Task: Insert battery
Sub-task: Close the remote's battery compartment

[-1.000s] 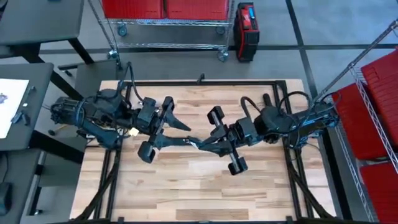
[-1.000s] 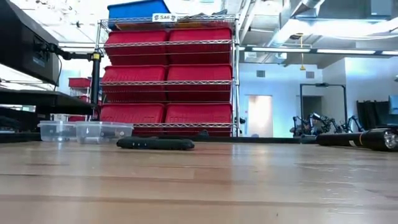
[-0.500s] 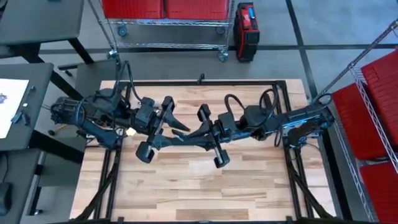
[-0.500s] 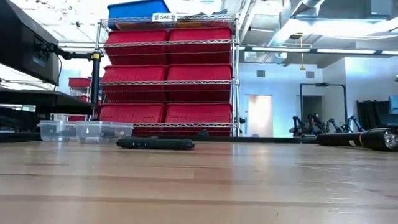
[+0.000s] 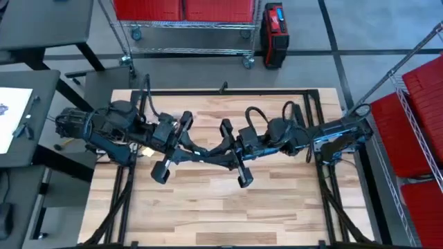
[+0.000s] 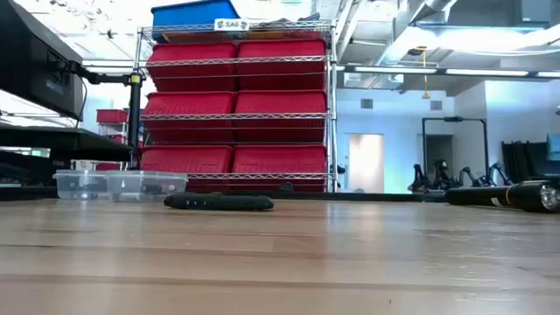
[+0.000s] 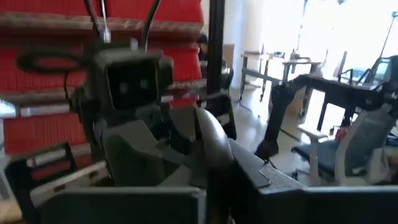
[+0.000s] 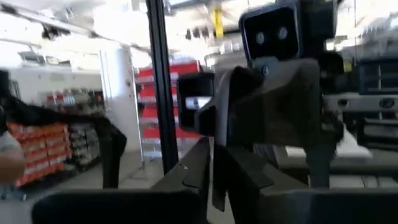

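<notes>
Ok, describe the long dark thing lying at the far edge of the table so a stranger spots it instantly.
Find the wire rack of red bins behind the wooden table. Below it, at the table's far edge, lies a long, flat black object. Unlike the clear plastic tubs to its left, it is opaque, dark and low.

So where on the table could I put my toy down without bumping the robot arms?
The near half of the wooden table is bare, below both arms. The far strip beside the black frame is bare too. The middle is crowded: the left gripper and right gripper meet there.
</notes>
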Tool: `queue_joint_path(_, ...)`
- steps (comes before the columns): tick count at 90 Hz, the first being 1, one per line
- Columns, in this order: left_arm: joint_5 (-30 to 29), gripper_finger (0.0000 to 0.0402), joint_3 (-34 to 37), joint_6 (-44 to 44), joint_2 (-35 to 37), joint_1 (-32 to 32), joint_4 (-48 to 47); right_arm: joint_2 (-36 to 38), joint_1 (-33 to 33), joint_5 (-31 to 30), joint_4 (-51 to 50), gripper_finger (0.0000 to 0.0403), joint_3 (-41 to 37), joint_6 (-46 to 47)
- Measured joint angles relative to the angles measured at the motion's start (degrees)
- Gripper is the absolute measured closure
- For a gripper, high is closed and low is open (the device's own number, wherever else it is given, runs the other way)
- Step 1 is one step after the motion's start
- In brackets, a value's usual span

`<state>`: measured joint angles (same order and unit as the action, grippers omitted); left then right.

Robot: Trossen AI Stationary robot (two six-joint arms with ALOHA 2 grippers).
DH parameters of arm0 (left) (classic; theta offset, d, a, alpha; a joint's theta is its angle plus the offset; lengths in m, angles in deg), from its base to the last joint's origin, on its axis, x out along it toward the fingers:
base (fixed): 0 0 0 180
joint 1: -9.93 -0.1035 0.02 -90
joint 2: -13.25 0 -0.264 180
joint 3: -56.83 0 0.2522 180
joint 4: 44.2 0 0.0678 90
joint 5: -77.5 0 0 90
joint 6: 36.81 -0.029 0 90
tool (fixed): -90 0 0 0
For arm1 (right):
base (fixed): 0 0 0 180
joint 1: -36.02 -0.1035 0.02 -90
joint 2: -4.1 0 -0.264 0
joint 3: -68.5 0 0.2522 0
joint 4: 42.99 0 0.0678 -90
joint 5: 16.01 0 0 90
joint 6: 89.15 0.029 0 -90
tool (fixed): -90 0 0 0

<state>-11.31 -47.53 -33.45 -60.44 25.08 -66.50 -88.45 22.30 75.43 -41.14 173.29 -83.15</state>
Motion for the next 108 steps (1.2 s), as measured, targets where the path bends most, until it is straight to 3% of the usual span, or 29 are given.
queue_joint_path(16, -0.93, 0.0398, -0.09, 4.67, -0.16, -1.83, -12.67, 2.84, -0.06, -7.60, -16.08, 0.0298, 0.00, 1.91)
queue_joint_path(38, 0.30, 0.0397, 0.11, 8.87, -3.14, -2.86, -29.94, 3.21, 1.12, -7.62, -26.45, 0.0251, 0.20, 7.95)
queue_joint_path(66, 2.60, 0.0397, 0.02, 8.42, -7.49, -2.85, -27.86, 3.14, 1.42, -7.53, -35.15, 0.0239, 0.16, 9.13)
queue_joint_path(76, 3.33, 0.0397, 0.02, 7.10, -7.91, -2.84, -26.54, 1.71, 1.42, -7.05, -34.72, 0.0239, 0.15, 9.69)
queue_joint_path(89, 3.49, 0.0397, 0.00, 6.42, -7.81, -3.99, -27.30, -0.70, 1.31, -1.75, -33.57, 0.0239, 0.13, 10.64)
queue_joint_path(108, 3.56, 0.0397, 0.00, 6.92, -7.85, -4.47, -28.37, -0.53, 1.61, -1.67, -33.19, 0.0249, 0.04, 10.67)
